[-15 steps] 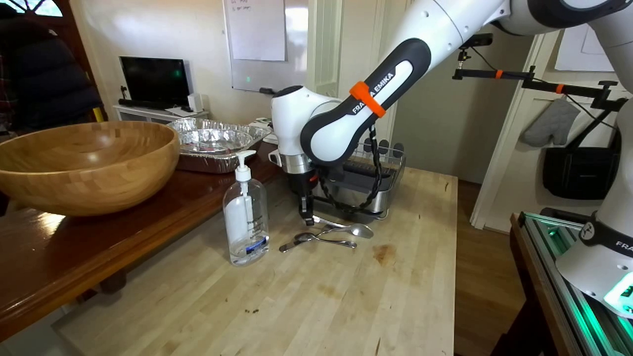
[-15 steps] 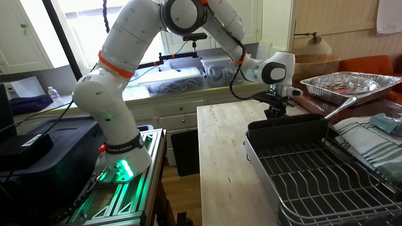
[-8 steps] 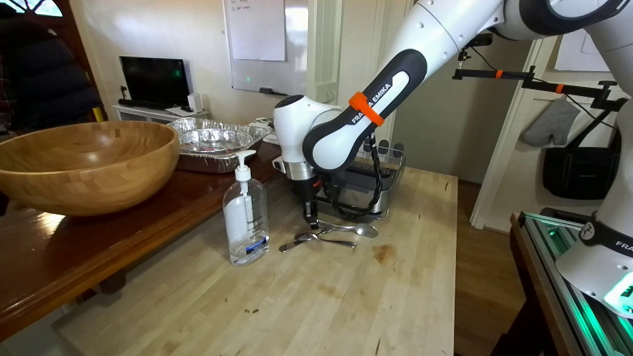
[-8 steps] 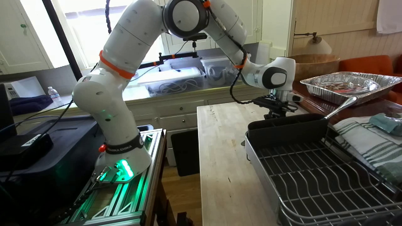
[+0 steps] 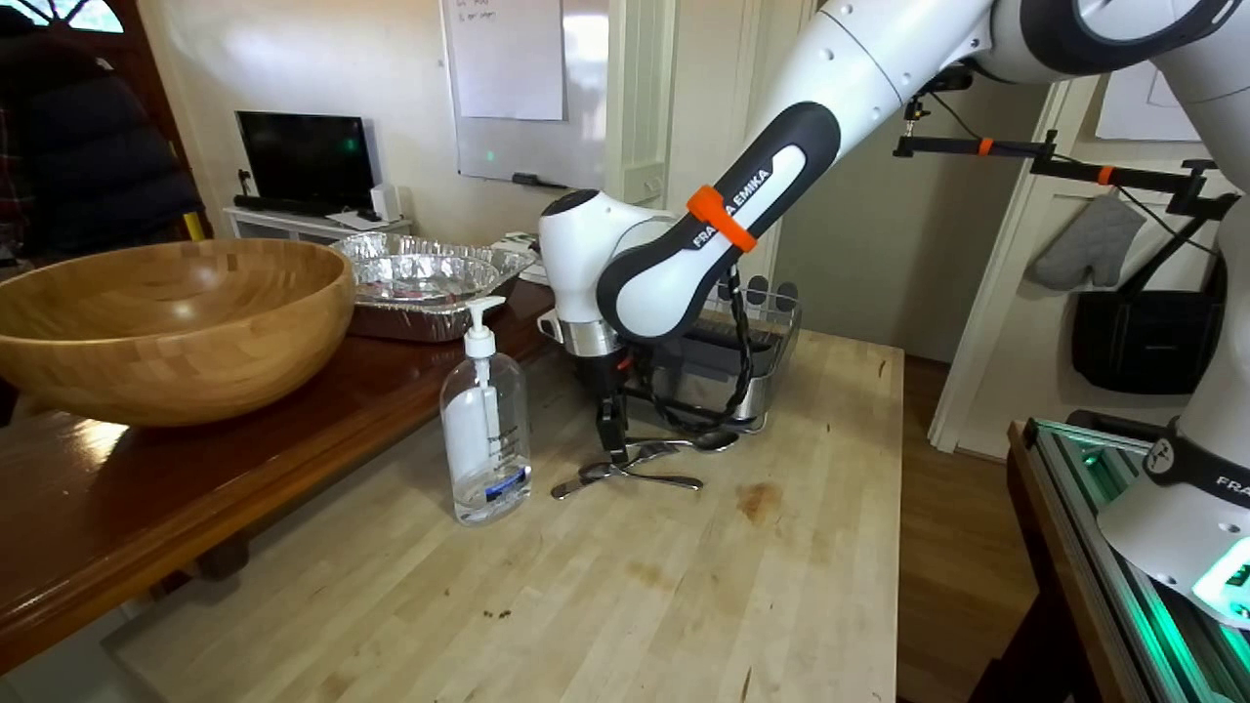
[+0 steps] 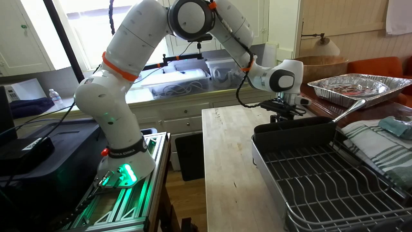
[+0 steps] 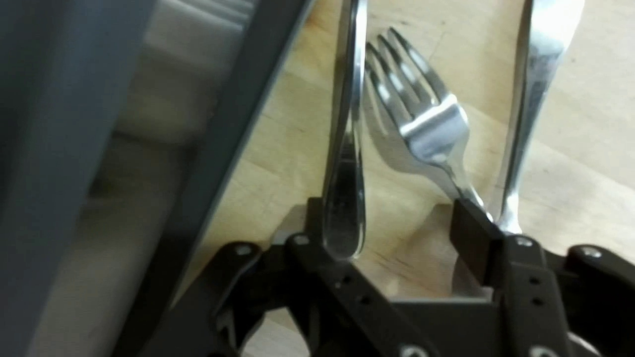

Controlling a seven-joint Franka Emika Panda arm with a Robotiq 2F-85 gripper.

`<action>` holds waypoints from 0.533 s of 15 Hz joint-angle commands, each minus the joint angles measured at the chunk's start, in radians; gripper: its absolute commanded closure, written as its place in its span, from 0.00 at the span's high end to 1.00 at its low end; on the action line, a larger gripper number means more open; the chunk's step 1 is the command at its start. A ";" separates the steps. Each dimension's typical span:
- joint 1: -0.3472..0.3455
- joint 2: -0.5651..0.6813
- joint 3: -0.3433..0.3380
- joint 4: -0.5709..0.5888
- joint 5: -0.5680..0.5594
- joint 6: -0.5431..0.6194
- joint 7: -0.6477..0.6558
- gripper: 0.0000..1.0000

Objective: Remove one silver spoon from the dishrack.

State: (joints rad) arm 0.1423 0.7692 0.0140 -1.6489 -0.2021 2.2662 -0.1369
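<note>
Just past the dishrack's edge, my gripper (image 7: 397,233) stands open low over the table. The silver spoon (image 5: 718,441) lies on its side in an exterior view, its bowl pointing away from the gripper (image 5: 615,455). In the wrist view a silver handle, apparently this spoon's handle (image 7: 343,218), rests along the left finger and is not clamped. The grey dishrack (image 6: 268,180) carries a black cutlery holder, from which another silver handle (image 6: 349,110) sticks out. In that exterior view the cutlery holder hides the gripper's fingertips.
A fork (image 7: 431,129) and another silver utensil (image 7: 528,109) lie beside the right finger. A clear soap bottle (image 5: 488,439) stands near the gripper. The wooden bowl (image 5: 176,332) and foil trays (image 5: 420,273) sit on the dark counter.
My gripper has come down to the table and opened, letting go of the spoon's handle. The spoon has rolled, so its bowl now shows dark instead of bright.
</note>
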 commanded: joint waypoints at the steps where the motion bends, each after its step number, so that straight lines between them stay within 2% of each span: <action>1: 0.006 -0.017 0.010 0.002 -0.014 -0.005 0.014 0.85; 5: 0.006 -0.054 0.026 -0.011 -0.002 -0.006 0.017 1.00; 8: 0.004 -0.092 0.039 -0.026 0.006 -0.004 0.017 1.00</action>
State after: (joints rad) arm 0.1451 0.7209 0.0427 -1.6466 -0.2011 2.2665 -0.1369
